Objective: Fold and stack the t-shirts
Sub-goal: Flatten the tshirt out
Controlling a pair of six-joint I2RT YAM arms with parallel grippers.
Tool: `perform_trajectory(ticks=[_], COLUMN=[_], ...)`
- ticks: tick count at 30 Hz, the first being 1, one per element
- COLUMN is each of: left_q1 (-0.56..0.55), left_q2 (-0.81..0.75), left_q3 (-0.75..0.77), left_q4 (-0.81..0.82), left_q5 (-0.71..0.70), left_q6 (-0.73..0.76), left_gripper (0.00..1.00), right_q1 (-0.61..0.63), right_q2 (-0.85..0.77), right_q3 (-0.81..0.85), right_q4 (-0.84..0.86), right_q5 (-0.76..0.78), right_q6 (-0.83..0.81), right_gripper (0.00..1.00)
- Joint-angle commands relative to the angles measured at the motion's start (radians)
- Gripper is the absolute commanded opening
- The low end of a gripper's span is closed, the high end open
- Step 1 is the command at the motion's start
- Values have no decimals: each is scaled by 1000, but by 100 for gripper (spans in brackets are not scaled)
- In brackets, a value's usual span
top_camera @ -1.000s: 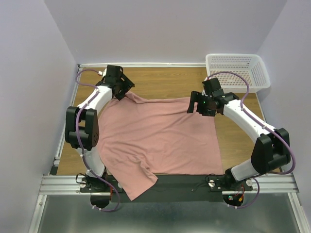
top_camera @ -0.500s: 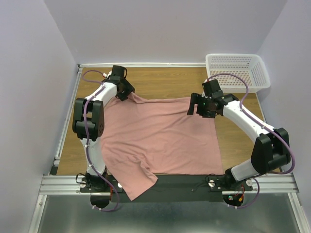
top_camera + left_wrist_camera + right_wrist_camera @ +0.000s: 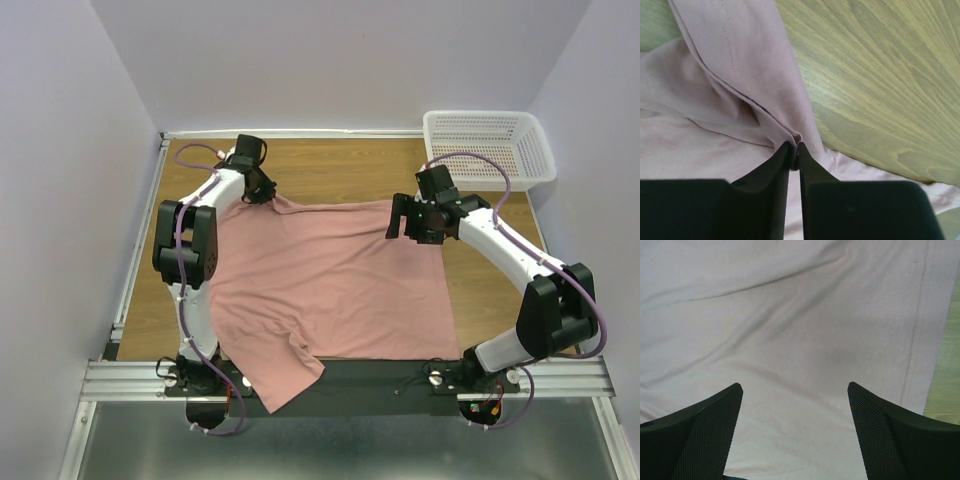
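Firmly, left pincer (image 3: 794, 146) on t-shirt (image 3: 330, 280) (far corner)

left gripper (image 3: 262, 191) turned in from the upper left of the frame and dropped onto the t-shirt (image 3: 330, 285) at its upper-left corner. jaws went from wide apart to pinched on a fold of cloth there. left arm elbow (image 3: 185, 245) shifted up and right, forearm straightened toward that corner.

left gripper (image 3: 794, 146): jaws pinched together on t-shirt (image 3: 725, 95) (arm stretched far)
right gripper (image 3: 795, 389): jaws stood wide apart
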Motion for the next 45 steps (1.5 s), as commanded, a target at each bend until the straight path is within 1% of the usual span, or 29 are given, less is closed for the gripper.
perform_trajectory(ticks=[1,2,3,5,12,17,19,21,22,23,24,25,26,27,28,30,31,32,33,34,35,36,38,39,40,43,45], left_q1=[-18,-23,-26,-41,-76,-86,-93,-93,-89,-87,-79,-75,-69,-60,-43,-21,-10,12,20,26,29,39,46,62,69,120,137], left_q2=[17,20,23,41,164,202,225,239,239,236,219,207,193,175,137,86,23,-8,-66,-93,-118,-158,-192,-215,-226,-246,-252], left_q3=[56,70,102,163,354,368,377,386,386,383,371,363,354,333,320,259,227,193,121,84,46,-27,-104,-184,-226,-359,-420], left_q4=[-14,-16,-17,-16,3,113,144,158,167,188,204,219,243,254,262,254,239,227,213,184,170,152,126,121,122,145,159], left_q5=[-47,-58,-75,-92,-83,-67,-64,-83,-87,-89,-90,-89,-89,-93,-109,-132,-165,-187,-228,-247,-262,-277,-271,-258,-250,-215,-221], left_q6=[11,21,28,42,70,94,113,126,133,137,148,154,160,168,183,194,186,180,176,172,172,171,165,157,151,120,117], left_gripper=[13,8,7,7,8,9,13,28,39,50,67,73,77,87,89,91,91,90,89,86,86,80,72,70,68,64,60], right_q1=[-4,-3,-4,-3,-4,-4,-4,-4,-4,-4,-9,-12,-15,-19,-30,-41,-53,-59,-77,-87,-96,-105,-121,-125,-131,-139,-151], right_q2=[-10,-10,-8,-6,3,30,41,70,82,95,127,142,156,168,193,214,231,236,243,256,256,266,277,280,286,303,308], right_q3=[6,5,5,3,5,11,18,44,58,72,101,113,124,135,156,178,187,187,186,179,179,169,152,147,141,111,83], right_q4=[8,8,8,8,9,26,37,51,61,67,75,81,87,96,104,107,115,123,127,138,143,147,161,161,163,172,175], right_q5=[29,29,29,29,69,122,154,179,184,181,182,182,182,184,181,171,173,171,155,145,136,126,121,118,118,110,112], right_q6=[-18,-20,-21,-26,-33,-44,-44,-47,-53,-58,-61,-66,-67,-69,-73,-76,-76,-76,-72,-69,-64,-60,-53,-52,-44,-30,-24], right_gripper=[93,93,93,93,93,93,93,93,92,92,91,90,89,89,87,84,81,78,72,70,68,66,62,61,58,57,57])
